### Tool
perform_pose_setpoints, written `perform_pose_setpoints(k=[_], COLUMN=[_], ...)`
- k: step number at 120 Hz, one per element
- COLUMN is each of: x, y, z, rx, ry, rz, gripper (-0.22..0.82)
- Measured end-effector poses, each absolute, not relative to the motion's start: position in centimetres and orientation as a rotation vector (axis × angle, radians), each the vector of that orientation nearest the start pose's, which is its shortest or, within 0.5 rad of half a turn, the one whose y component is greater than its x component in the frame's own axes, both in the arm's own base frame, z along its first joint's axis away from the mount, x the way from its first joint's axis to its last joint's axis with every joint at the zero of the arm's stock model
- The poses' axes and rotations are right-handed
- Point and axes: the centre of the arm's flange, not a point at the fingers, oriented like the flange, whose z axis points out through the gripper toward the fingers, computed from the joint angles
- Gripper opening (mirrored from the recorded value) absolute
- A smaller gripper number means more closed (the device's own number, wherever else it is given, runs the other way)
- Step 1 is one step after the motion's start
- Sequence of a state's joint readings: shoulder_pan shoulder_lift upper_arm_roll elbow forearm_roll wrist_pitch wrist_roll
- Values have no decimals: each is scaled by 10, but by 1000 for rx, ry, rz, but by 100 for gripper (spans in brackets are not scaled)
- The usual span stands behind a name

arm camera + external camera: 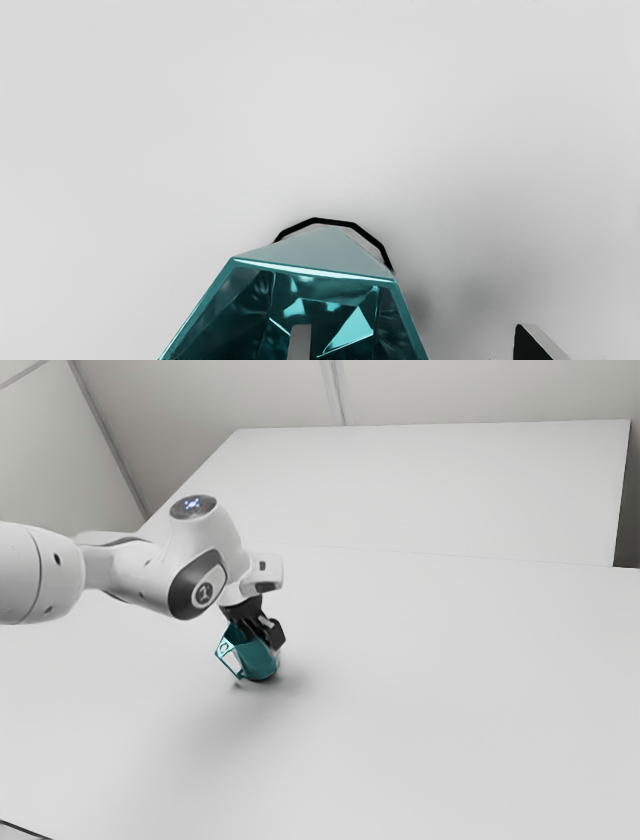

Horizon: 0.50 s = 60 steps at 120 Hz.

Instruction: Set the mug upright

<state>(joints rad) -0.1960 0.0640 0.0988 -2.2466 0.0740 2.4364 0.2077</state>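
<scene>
The black gripper is at the teal mug in the exterior view, coming down over its upper part. The mug's handle faces the exterior view's left, and its dark base is low, near the table; whether the base rests flat I cannot tell. In the wrist view the faceted mug has its mouth toward my hand, with a black rim around its base. The gripper stands open, one finger inside the mouth and the other outside, apart from the wall. The mug's upper part is partly hidden.
A broad white table surrounds the mug, with a second white surface behind it. Pale walls stand at the back. A dark edge crosses the exterior view's lower left corner.
</scene>
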Motion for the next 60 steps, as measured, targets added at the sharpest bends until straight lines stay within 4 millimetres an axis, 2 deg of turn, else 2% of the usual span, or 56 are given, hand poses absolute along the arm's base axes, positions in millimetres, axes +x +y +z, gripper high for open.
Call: perform_pose_setpoints(k=[44, 60], x=[537, 543], y=[-71, -77], z=[399, 433], rx=[-3010, -3000], ry=[591, 600], rz=[-260, -301], gripper=[45, 48])
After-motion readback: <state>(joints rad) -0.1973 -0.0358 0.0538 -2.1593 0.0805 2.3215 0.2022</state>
